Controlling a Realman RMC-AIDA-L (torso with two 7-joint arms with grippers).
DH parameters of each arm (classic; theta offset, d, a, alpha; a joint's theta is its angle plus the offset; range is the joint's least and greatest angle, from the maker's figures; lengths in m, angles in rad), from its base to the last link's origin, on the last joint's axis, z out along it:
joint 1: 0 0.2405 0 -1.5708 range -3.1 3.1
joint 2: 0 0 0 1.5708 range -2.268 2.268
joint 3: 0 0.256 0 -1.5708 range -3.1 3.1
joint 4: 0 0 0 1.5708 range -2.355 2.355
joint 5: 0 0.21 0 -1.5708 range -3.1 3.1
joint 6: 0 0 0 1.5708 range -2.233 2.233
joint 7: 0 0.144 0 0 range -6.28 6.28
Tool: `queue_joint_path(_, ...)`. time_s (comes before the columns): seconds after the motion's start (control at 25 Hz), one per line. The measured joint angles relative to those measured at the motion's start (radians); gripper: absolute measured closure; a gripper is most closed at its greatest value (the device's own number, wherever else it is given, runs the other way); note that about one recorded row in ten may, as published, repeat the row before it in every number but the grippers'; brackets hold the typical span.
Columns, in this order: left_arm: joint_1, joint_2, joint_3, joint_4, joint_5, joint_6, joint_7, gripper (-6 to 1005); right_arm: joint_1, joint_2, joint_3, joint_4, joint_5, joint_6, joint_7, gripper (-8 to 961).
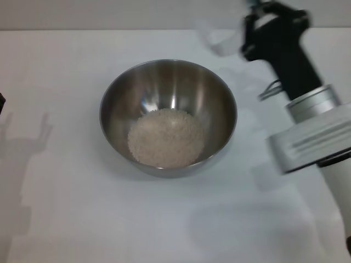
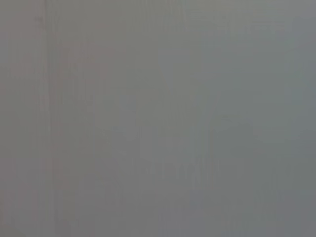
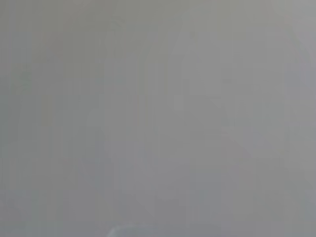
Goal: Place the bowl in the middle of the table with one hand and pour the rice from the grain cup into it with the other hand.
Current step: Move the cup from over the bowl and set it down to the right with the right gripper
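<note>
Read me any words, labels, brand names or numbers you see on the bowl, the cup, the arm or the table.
None can be read.
Bowl: plain steel, rice inside, no marking.
Cup: blurred at the right hand, no scale legible.
Right arm: grooved lines only, no lettering.
Table: blank white.
Both wrist views: featureless grey.

right arm reaches up at the far right, its tool raised; the left arm is barely visible.

The rice lies in the bowl, mid-table; the grain cup is behind-right.
</note>
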Motion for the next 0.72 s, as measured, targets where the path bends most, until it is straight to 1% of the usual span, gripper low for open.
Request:
queue_joint_path(0.04,0.000,0.000,0.000,0.000,0.000,0.000,0.000,187,0.000,0.000,0.000,0.000,0.000,0.000,0.000,859)
queue_joint_path(0.08,0.000,0.000,0.000,0.001,0.000,-0.001,0.000,187,-0.002,0.000,0.019,-0.026,0.010,-0.006,0.080,858)
queue_joint_path(0.12,0.000,0.000,0.000,0.000,0.000,-0.005,0.000,187,-0.005,-0.001,0.054,-0.088,0.034,-0.012,0.254,856)
queue_joint_path(0.16,0.001,0.000,0.000,-0.001,0.000,-0.009,0.000,187,-0.006,-0.002,0.069,-0.117,0.047,-0.011,0.336,855)
queue_joint_path(0.24,0.001,0.000,0.000,-0.002,0.000,-0.015,0.000,187,-0.003,-0.003,0.085,-0.171,0.070,-0.002,0.457,852)
queue_joint_path(0.28,0.001,0.000,0.000,-0.002,0.000,-0.015,0.000,187,-0.003,-0.003,0.085,-0.171,0.070,-0.002,0.457,850)
queue_joint_path(0.32,0.001,0.000,0.000,-0.003,0.000,-0.019,0.000,187,0.005,-0.003,0.092,-0.222,0.087,0.021,0.548,849)
queue_joint_path(0.36,0.001,0.000,0.000,-0.003,0.000,-0.019,0.000,187,0.005,-0.003,0.092,-0.222,0.087,0.021,0.548,847)
queue_joint_path(0.4,0.001,0.000,0.000,-0.003,0.000,-0.019,0.000,187,0.013,-0.003,0.099,-0.250,0.090,0.060,0.595,846)
queue_joint_path(0.48,0.000,0.000,0.000,-0.004,0.000,-0.021,0.000,187,0.016,-0.004,0.101,-0.255,0.090,0.079,0.607,843)
queue_joint_path(0.52,-0.005,0.000,0.001,-0.005,0.000,-0.023,0.000,187,0.024,-0.004,0.106,-0.264,0.091,0.140,0.626,841)
queue_joint_path(0.6,-0.006,0.000,0.002,-0.005,0.000,-0.023,0.000,186,0.027,-0.005,0.108,-0.266,0.091,0.158,0.626,838)
queue_joint_path(0.64,-0.008,0.000,0.002,-0.005,0.000,-0.023,0.000,186,0.036,-0.004,0.112,-0.272,0.091,0.203,0.625,837)
queue_joint_path(0.68,-0.008,0.000,0.002,-0.005,0.000,-0.023,0.000,186,0.036,-0.004,0.112,-0.272,0.091,0.203,0.625,835)
queue_joint_path(0.72,-0.010,0.000,0.004,-0.005,0.000,-0.024,0.000,186,0.047,-0.004,0.110,-0.275,0.091,0.246,0.625,834)
